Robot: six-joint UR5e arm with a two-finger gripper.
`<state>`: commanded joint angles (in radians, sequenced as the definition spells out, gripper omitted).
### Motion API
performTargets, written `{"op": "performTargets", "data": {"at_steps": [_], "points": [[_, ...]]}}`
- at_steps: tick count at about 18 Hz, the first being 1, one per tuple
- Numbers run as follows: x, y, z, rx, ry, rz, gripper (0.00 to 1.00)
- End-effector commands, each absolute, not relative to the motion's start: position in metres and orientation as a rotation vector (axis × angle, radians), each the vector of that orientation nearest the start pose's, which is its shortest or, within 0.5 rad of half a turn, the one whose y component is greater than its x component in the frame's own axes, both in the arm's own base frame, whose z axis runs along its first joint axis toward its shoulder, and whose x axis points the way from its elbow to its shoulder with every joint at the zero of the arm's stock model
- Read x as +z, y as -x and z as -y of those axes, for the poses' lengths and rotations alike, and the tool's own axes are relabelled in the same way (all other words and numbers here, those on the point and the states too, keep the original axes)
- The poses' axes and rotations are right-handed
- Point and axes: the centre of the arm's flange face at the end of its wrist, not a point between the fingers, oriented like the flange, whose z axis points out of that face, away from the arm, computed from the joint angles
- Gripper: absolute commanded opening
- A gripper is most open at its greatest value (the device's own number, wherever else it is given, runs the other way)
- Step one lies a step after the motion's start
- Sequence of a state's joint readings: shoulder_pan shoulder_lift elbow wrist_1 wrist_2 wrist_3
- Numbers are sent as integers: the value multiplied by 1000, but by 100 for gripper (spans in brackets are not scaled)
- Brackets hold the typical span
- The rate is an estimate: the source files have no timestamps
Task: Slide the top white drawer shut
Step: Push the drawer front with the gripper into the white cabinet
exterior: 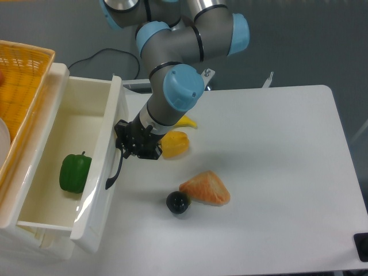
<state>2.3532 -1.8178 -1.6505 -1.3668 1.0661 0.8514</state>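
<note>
On the white bench (276, 172), the top white drawer (69, 172) stands partly open, handle facing right, holding a green pepper (75, 172); gripper (127, 150) at its front, jaws' state unclear.

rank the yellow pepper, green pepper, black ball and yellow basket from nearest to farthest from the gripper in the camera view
From the gripper:
1. Yellow pepper, right beside it on the table.
2. Green pepper, inside the top white drawer, to the lower left.
3. Black ball, lower right.
4. Yellow basket, upper left.
</note>
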Motion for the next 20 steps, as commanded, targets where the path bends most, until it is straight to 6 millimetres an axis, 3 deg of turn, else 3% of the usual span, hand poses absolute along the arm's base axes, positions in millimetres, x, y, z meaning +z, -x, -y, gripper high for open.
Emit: {"op": "performTargets", "data": {"at_steps": [20], "points": [[350,231,-544,-651,2797,-138,4]]}}
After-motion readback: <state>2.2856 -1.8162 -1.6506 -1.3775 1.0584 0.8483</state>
